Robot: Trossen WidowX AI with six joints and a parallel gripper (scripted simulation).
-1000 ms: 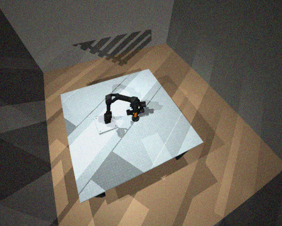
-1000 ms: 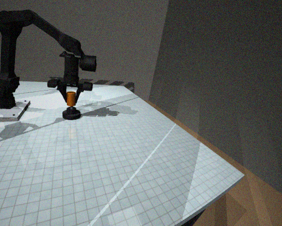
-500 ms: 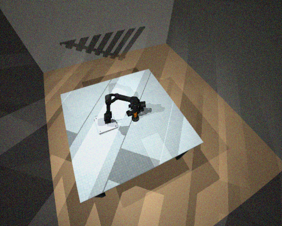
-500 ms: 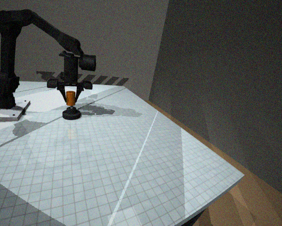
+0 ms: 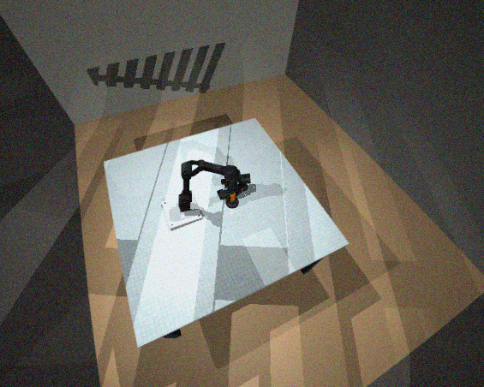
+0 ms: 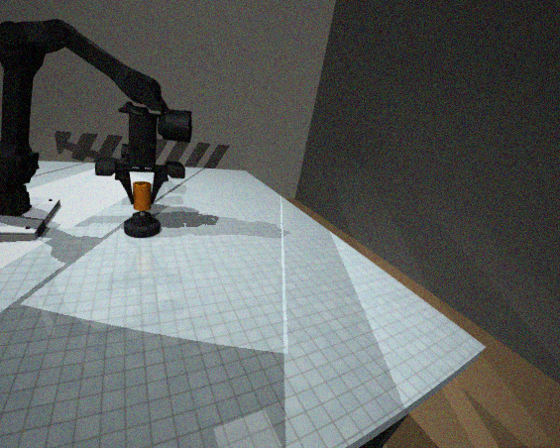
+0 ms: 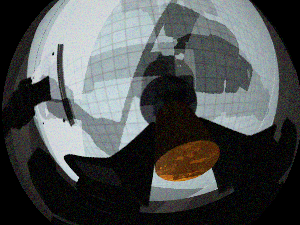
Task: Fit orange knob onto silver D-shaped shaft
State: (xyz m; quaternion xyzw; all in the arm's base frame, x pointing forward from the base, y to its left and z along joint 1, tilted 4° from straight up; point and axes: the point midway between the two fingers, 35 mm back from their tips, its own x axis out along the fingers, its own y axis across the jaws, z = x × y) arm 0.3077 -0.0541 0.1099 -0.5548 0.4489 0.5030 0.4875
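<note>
The orange knob (image 5: 233, 197) (image 6: 142, 193) (image 7: 187, 161) is upright between the fingers of my gripper (image 6: 142, 200) (image 7: 177, 124), which is shut on it. The black round pedestal (image 5: 232, 205) (image 6: 142, 228) (image 7: 149, 103) stands on the table directly beneath the knob. In the exterior view a short bit of the shaft (image 6: 142, 213) shows between the knob's lower end and the pedestal, so the knob is above the pedestal's top. Whether the shaft's tip is touching the knob or inside its hole cannot be told. The hole and both flat sides are hidden.
The arm's white base plate (image 5: 183, 223) (image 6: 11, 234) is to the left of the pedestal in the top and exterior views. The gridded table (image 5: 176, 274) (image 6: 204, 297) carries it, with shadows across the surface.
</note>
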